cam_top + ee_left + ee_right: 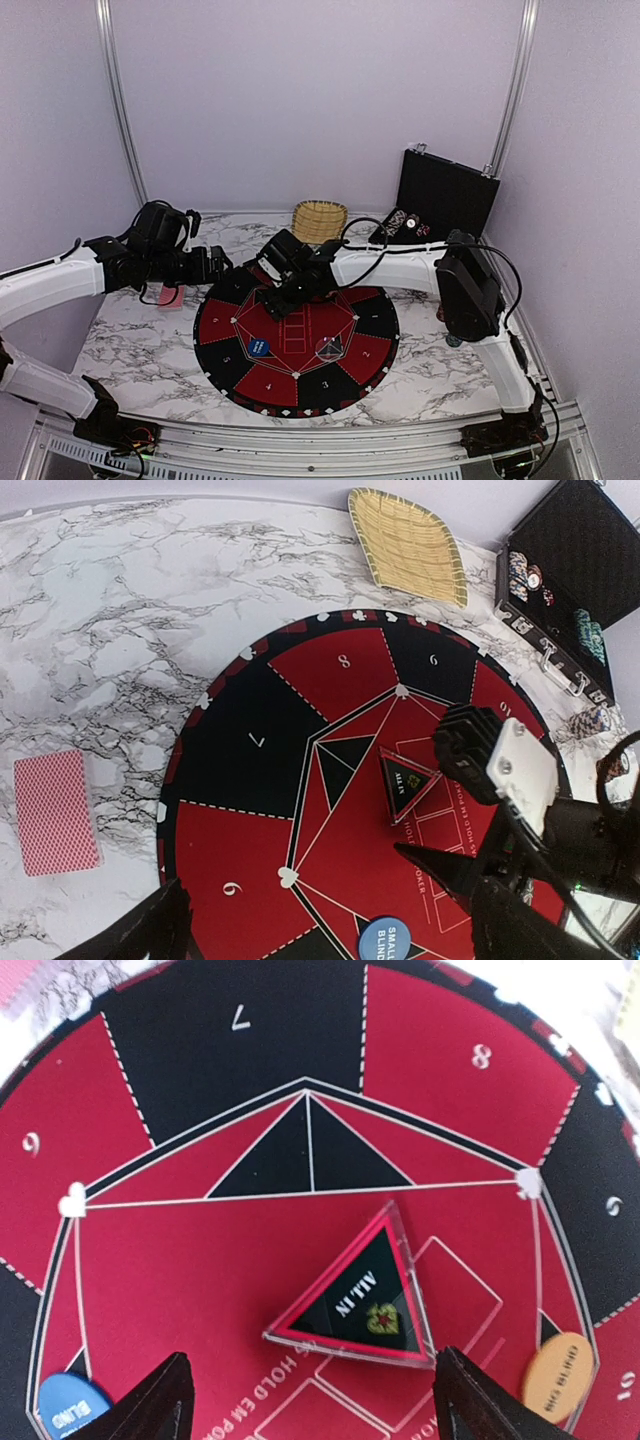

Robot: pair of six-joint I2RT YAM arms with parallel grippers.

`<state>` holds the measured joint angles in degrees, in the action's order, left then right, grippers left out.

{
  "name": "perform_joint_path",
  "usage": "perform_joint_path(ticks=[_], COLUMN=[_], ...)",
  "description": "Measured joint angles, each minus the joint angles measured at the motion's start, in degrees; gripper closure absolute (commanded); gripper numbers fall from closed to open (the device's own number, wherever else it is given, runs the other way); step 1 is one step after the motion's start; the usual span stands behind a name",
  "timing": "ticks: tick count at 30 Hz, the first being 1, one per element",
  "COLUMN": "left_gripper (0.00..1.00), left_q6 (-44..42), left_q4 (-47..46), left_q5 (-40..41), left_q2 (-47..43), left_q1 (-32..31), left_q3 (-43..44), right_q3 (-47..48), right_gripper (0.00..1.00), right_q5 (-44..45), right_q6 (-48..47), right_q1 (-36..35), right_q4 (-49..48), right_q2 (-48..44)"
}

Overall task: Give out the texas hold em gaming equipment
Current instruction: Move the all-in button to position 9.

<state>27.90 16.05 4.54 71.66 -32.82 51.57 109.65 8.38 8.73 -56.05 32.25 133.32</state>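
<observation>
A clear triangular "ALL IN" marker (362,1293) (405,778) lies flat on the round black-and-red mat (296,372), near its centre. My right gripper (310,1400) (272,298) hovers over it, open, its fingertips (165,1392) either side of the marker's near edge and apart from it. A blue small-blind disc (385,942) (259,347) and an orange big-blind disc (553,1388) rest on the mat. A red-backed card deck (57,810) (170,297) lies on the marble left of the mat. My left gripper (335,942) (218,265) is open and empty above the mat's left part.
A wicker basket (319,220) (408,545) sits behind the mat. An open black case (445,195) stands at the back right with poker chips (520,575) in it. Loose chip stacks (590,720) stand on the marble beside it. The right arm crosses the mat's far half.
</observation>
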Motion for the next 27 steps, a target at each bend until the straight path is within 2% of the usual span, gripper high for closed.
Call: perform_joint_path(ticks=[7, 19, 27], left_gripper=[0.01, 0.01, 0.01], left_q6=[0.0, 0.0, 0.0], left_q4=[0.4, 0.6, 0.6], left_q5=[0.0, 0.0, 0.0], left_q2=[-0.6, -0.6, -0.6], left_q1=[0.0, 0.3, 0.3], left_q3=[0.0, 0.0, 0.0], right_q3=[4.6, 6.1, 6.1], right_gripper=[0.16, 0.3, 0.31], right_q5=[0.7, 1.6, 1.5], right_q6=[-1.3, -1.7, -2.4], right_q1=[0.7, 2.8, 5.3], right_q4=[2.0, 2.0, 1.5], right_q2=[5.5, 6.6, 6.6])
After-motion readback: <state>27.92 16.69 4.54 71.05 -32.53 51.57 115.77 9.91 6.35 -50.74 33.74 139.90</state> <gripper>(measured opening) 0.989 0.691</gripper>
